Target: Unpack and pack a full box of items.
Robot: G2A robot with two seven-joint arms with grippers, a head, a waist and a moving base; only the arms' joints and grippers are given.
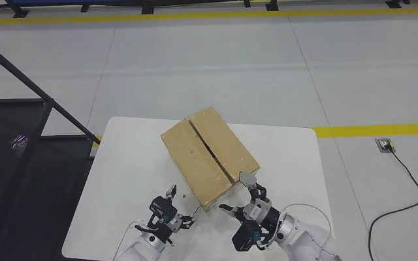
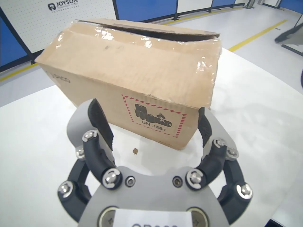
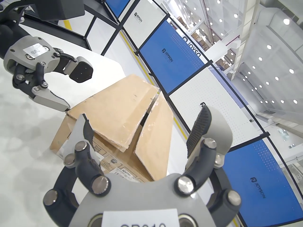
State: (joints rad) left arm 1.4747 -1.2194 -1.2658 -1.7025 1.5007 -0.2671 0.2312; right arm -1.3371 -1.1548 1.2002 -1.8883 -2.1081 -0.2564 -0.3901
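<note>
A brown cardboard box (image 1: 208,154) lies slantwise in the middle of the white table (image 1: 130,163). Its two top flaps are down, with a narrow dark gap along the seam (image 3: 148,112). A hazard label (image 2: 151,119) marks the long side face toward my left gripper. My left gripper (image 1: 182,205) stands open just off the box's near corner, the long side face between its spread fingers (image 2: 147,106). In the right wrist view, one left fingertip (image 3: 62,105) sits at the torn flap corner. My right gripper (image 1: 238,194) is open at the box's other near corner, above the flap edges (image 3: 143,114).
A small brown scrap (image 2: 135,151) lies on the table in front of the box. A black frame with dark netting (image 1: 26,163) stands beside the table on one side. A cable and socket (image 1: 385,145) lie on the floor on the opposite side.
</note>
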